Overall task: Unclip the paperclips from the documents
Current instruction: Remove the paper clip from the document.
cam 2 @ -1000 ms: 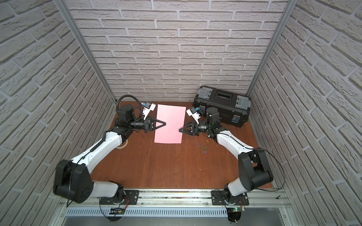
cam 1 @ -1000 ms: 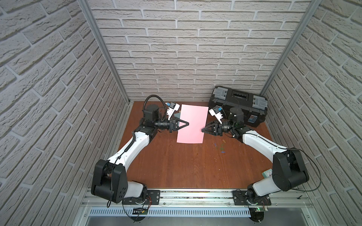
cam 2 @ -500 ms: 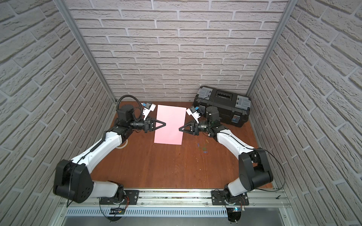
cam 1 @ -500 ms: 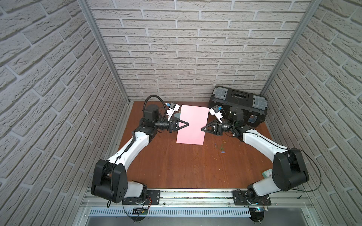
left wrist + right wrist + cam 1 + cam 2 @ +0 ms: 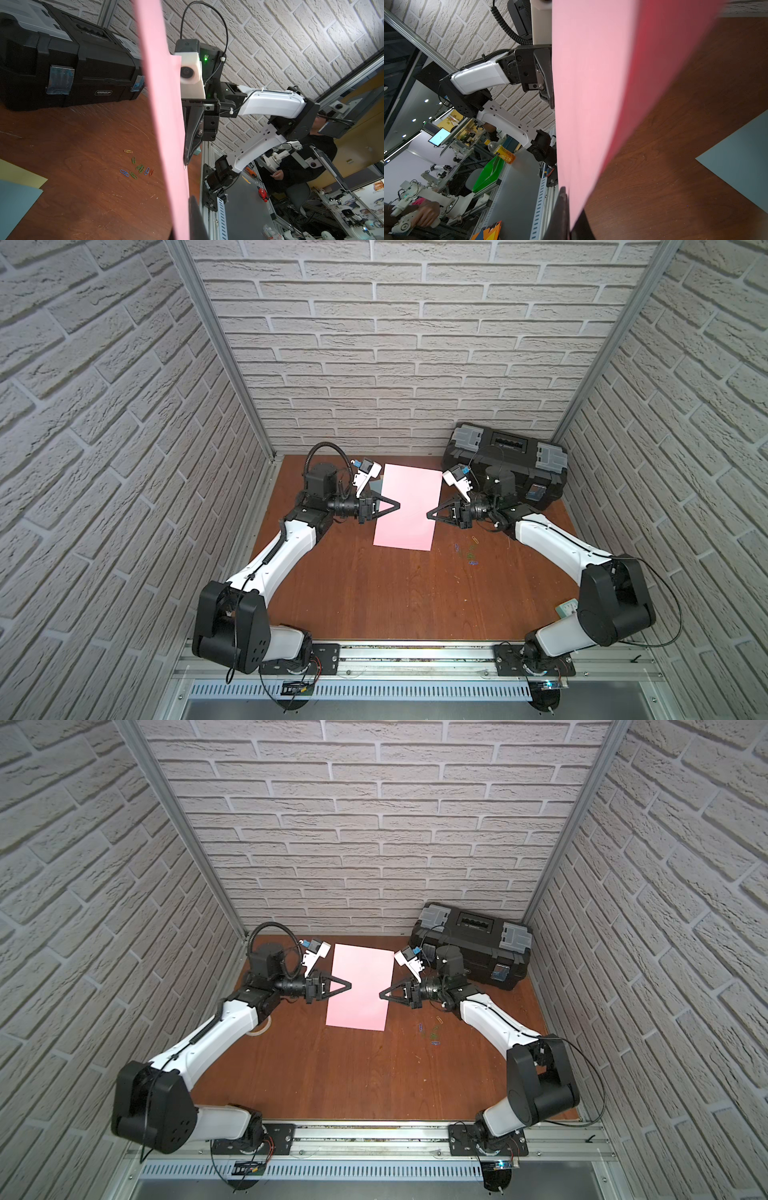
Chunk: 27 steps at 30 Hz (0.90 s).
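My right tool (image 5: 428, 516) has just pinched shut on the pink sheet (image 5: 409, 489); the left tool (image 5: 398, 504) grips its opposite edge, so unclipping looks next.

toolbox (image 5: 505, 456), pink sheet (image 5: 409, 506) midair, table (image 5: 374, 593) front open

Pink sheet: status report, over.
Both shut on pink sheet edges: left gripper, right gripper. Sheet held off table. Loose paperclips lie clear beside it; nothing obstructing.
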Motion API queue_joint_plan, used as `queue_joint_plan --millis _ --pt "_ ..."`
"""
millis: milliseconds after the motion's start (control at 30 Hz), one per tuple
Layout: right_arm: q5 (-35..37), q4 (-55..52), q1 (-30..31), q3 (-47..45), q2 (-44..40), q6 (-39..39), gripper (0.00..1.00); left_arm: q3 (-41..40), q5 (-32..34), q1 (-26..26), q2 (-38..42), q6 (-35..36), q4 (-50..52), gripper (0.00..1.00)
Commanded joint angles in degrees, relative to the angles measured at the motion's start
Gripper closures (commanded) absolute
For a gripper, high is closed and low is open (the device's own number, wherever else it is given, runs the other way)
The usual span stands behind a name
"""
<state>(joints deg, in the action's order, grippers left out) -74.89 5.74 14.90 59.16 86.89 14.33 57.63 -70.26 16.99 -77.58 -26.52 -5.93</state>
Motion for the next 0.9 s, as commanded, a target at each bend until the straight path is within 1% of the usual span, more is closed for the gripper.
queue_joint_plan --millis 0,867 --pt "-1.24 -1.98 0.35 1.14 -0.91 -2.15 0.94 -0.05 0.13 -0.71 1.87 1.65 -1.27 1.0" --pt "-0.21 -8.02 0.13 2.78 -1.02 -6.28 0.94 -1.29 0.19 -2.39 3.67 3.85 2.15 1.0"
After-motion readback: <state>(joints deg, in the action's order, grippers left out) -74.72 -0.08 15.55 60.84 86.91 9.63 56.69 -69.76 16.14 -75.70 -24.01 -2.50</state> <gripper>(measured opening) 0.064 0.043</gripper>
